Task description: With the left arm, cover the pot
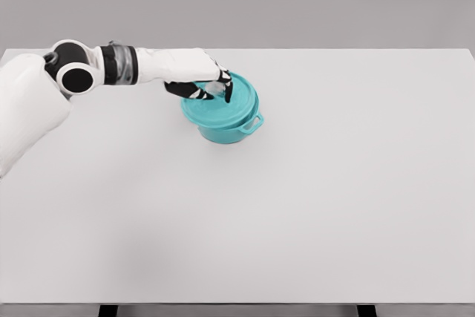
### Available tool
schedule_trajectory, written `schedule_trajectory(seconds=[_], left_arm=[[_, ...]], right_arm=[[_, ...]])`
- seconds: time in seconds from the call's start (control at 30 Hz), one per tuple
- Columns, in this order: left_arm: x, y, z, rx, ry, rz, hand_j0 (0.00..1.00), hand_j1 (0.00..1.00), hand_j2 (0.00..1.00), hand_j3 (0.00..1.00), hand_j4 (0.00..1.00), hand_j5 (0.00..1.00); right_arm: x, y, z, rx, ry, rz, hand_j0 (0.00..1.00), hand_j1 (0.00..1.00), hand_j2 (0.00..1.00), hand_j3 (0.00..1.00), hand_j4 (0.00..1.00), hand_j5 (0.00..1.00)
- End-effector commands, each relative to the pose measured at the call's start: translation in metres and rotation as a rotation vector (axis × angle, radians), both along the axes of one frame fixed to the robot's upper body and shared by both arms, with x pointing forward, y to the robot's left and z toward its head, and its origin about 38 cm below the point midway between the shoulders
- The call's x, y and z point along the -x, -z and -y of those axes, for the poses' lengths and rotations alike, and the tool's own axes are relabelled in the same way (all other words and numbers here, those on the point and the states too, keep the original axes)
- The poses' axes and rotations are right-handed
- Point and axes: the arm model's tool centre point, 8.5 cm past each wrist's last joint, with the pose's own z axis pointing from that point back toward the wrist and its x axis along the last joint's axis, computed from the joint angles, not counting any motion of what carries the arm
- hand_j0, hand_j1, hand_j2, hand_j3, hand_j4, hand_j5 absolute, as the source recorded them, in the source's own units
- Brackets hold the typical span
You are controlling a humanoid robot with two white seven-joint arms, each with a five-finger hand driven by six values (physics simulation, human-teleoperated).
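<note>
A teal pot point(226, 130) with a side handle point(254, 123) stands on the white table point(297, 198), left of centre and toward the back. A teal lid point(223, 108) lies on top of it. My left hand point(215, 91) reaches in from the left over the lid, its fingers curled around the knob at the lid's middle, which shows between thumb and fingers. The right arm is out of view.
The table's far edge runs just behind the pot. Open white tabletop spreads to the right and toward the front.
</note>
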Motion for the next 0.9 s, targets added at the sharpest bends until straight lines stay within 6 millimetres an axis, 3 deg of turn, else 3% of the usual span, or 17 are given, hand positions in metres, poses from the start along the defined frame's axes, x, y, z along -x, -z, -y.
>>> schedule_trajectory(seconds=[0.0, 0.37, 0.43, 0.47, 0.73, 0.8, 0.87], left_arm=[[-0.0020, 0.0027, 0.0037, 0.006, -0.005, -0.009, 0.50, 0.50, 0.50, 0.50, 0.50, 0.50], [-0.0072, 0.0072, 0.0084, 0.007, -0.017, -0.019, 0.54, 0.54, 0.54, 0.54, 0.54, 0.54], [-0.0074, 0.0064, 0.0083, 0.013, -0.019, -0.017, 0.66, 0.66, 0.66, 0.66, 0.66, 0.66], [-0.0073, 0.0069, 0.0085, 0.011, -0.018, -0.017, 0.77, 0.77, 0.77, 0.77, 0.77, 0.77], [-0.0073, 0.0078, 0.0075, 0.007, -0.020, -0.016, 0.85, 0.85, 0.85, 0.85, 0.85, 0.85], [-0.0082, 0.0058, 0.0038, 0.012, -0.028, -0.013, 1.00, 1.00, 1.00, 1.00, 1.00, 1.00], [-0.0089, 0.0031, 0.0014, 0.019, -0.032, -0.011, 1.00, 1.00, 1.00, 1.00, 1.00, 1.00]], right_arm=[[-0.0010, 0.0000, 0.0000, 0.000, 0.001, 0.002, 1.00, 1.00, 1.00, 1.00, 1.00, 1.00], [-0.0010, 0.0000, 0.0000, 0.000, 0.001, 0.002, 1.00, 1.00, 1.00, 1.00, 1.00, 1.00], [-0.0010, 0.0000, 0.0000, 0.000, 0.001, 0.002, 1.00, 1.00, 1.00, 1.00, 1.00, 1.00], [-0.0010, 0.0000, 0.0000, 0.000, 0.001, 0.002, 1.00, 1.00, 1.00, 1.00, 1.00, 1.00], [-0.0006, -0.0001, 0.0000, 0.000, -0.001, 0.001, 1.00, 1.00, 1.00, 1.00, 1.00, 1.00], [-0.0002, 0.0000, 0.0000, -0.001, 0.001, 0.001, 1.00, 1.00, 1.00, 1.00, 1.00, 1.00], [-0.0011, 0.0000, 0.0000, -0.001, -0.001, 0.003, 1.00, 1.00, 1.00, 1.00, 1.00, 1.00]])
